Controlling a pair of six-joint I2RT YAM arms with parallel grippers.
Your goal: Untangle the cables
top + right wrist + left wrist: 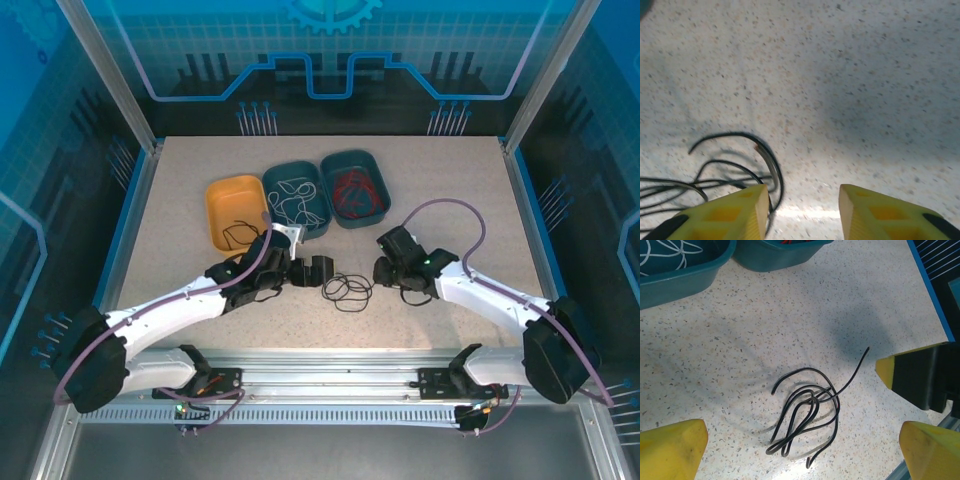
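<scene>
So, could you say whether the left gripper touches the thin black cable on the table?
Apart: left wrist view shows the left gripper straddling the thin black cable, bare table either side.

You've got an orange oval plastic bin (228, 203), a teal oval plastic bin (297, 167) beside it, and a second teal bin (376, 172) rightmost, all on the speckled tabletop (175, 265).

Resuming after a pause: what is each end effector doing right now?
Left end effector: open, holding nothing.
Right end effector: closing, holding nothing; the black cable lies beside one finger.
</scene>
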